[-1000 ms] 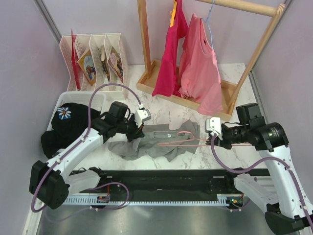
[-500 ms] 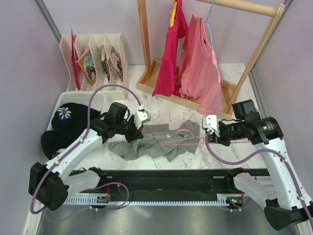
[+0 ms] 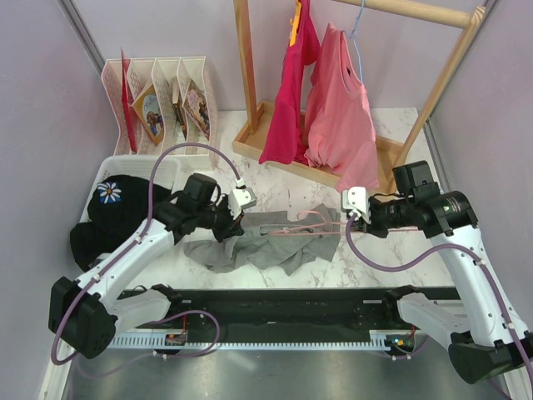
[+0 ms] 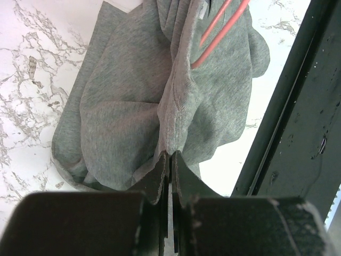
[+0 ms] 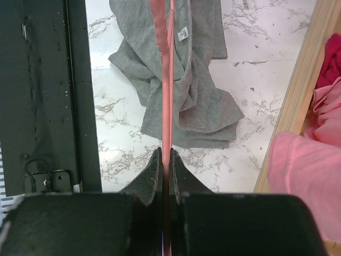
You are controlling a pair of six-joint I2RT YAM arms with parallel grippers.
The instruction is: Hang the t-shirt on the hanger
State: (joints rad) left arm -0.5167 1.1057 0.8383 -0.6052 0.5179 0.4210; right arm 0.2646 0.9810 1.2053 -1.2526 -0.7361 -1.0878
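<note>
Change: the right hand (image 5: 165,156) had moved toward the back of the table and a little to the left since a second before. The hanger (image 5: 165,80) had moved with it.
No change: the left hand (image 4: 169,160) had stayed in the same spot.
Right hand: it was squeezed tight on one end of the pink hanger.
Left hand: it was pinched shut on a fold of the t-shirt (image 3: 266,247).
T-shirt: it lay crumpled on the table (image 3: 379,267) between the two arms. Its small white label faced up.
Hanger: it lay across the top of the grey t-shirt, and its far end went under the cloth.
Table: it was white with grey marble lines, with a black strip (image 3: 291,307) along the near edge.
Back of table: a wooden rack (image 3: 247,83) held a light pink shirt (image 3: 341,125) and a dark pink one (image 3: 287,92).
Left side: a black garment with a daisy (image 3: 117,208) sat in a white basket (image 3: 137,167), and a book holder (image 3: 166,96) stood behind it.
Room: the walls (image 3: 50,100) were pale purple.
</note>
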